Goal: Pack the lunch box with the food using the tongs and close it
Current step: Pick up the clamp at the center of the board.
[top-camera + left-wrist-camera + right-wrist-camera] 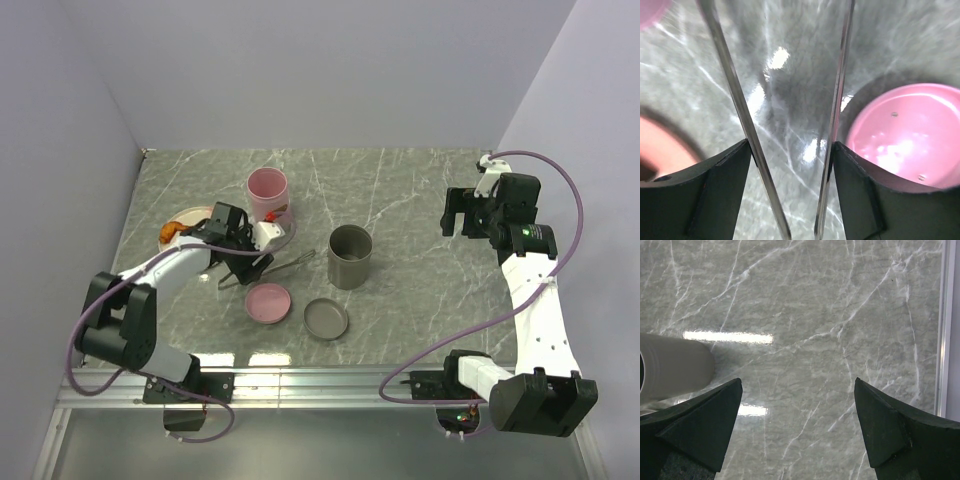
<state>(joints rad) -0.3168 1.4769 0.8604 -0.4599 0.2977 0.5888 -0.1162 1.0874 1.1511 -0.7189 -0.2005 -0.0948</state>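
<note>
With left fingers [700, 200], straddling the tongs [735, 100] low over the worktop [790, 75]; holding right fingers [695, 425] wide near the grey cup [675, 365].

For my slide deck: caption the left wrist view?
Left gripper with fingers touching both arms of the silver tongs over the marble table, pink lid alongside.

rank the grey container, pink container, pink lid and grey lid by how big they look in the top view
1. grey container
2. pink container, slightly smaller
3. pink lid and grey lid: look alike, not ranked
</note>
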